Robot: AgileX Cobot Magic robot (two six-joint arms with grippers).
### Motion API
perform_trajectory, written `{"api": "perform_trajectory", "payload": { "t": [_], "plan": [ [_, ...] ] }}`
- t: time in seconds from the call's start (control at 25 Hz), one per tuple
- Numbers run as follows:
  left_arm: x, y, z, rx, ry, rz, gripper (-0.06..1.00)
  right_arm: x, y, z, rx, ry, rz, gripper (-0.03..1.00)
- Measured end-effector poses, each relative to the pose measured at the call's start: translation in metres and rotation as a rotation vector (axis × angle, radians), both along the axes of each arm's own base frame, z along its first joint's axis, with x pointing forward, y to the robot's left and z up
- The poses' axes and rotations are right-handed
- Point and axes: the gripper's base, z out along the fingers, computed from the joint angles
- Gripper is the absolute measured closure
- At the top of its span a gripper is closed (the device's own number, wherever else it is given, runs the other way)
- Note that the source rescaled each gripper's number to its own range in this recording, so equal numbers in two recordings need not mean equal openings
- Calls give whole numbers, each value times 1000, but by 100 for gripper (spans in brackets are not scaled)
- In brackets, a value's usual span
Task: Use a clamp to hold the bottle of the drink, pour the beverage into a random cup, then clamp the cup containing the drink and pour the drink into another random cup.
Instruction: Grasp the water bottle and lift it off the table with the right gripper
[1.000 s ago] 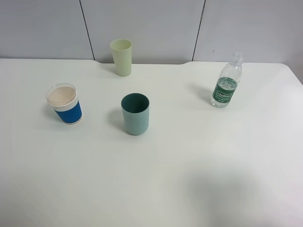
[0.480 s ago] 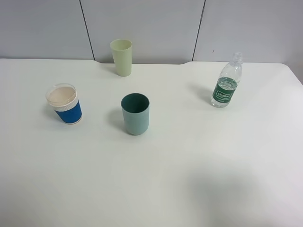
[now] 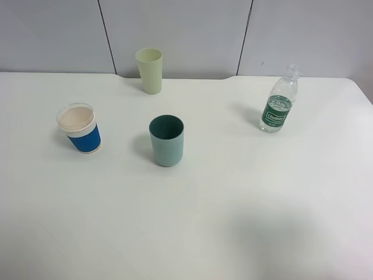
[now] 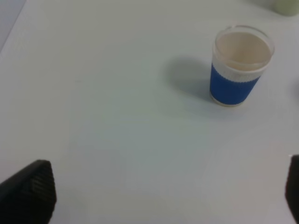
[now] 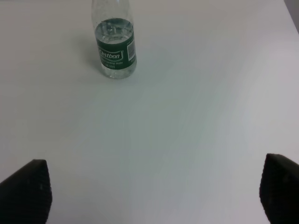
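The clear bottle [image 3: 278, 102] with a green label stands upright at the right of the white table [image 3: 233, 192]; the right wrist view shows this bottle [image 5: 114, 46] well ahead of my right gripper [image 5: 149, 198], which is open and empty. A teal-green cup [image 3: 166, 140] stands mid-table. The blue-sleeved paper cup [image 3: 80, 128] sits at the left, and the left wrist view shows this paper cup [image 4: 239, 65] ahead of my open, empty left gripper [image 4: 168, 191]. Neither gripper appears in the high view. The beverage shows as clear liquid inside the bottle.
A taller pale yellow-green tumbler [image 3: 150, 70] stands at the back of the table near the grey wall panels [image 3: 175, 29]. The table's right edge [image 3: 361, 93] runs well to the right of the bottle.
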Motion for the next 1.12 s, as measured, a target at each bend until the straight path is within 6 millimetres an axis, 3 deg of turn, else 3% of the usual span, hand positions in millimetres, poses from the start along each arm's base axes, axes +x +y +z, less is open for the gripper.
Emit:
{"api": "perform_trajectory", "payload": {
  "t": [1.12],
  "plan": [
    [0,0,0,0,0,0,-6,0,0,0,1,-1,-1,21]
  ]
}}
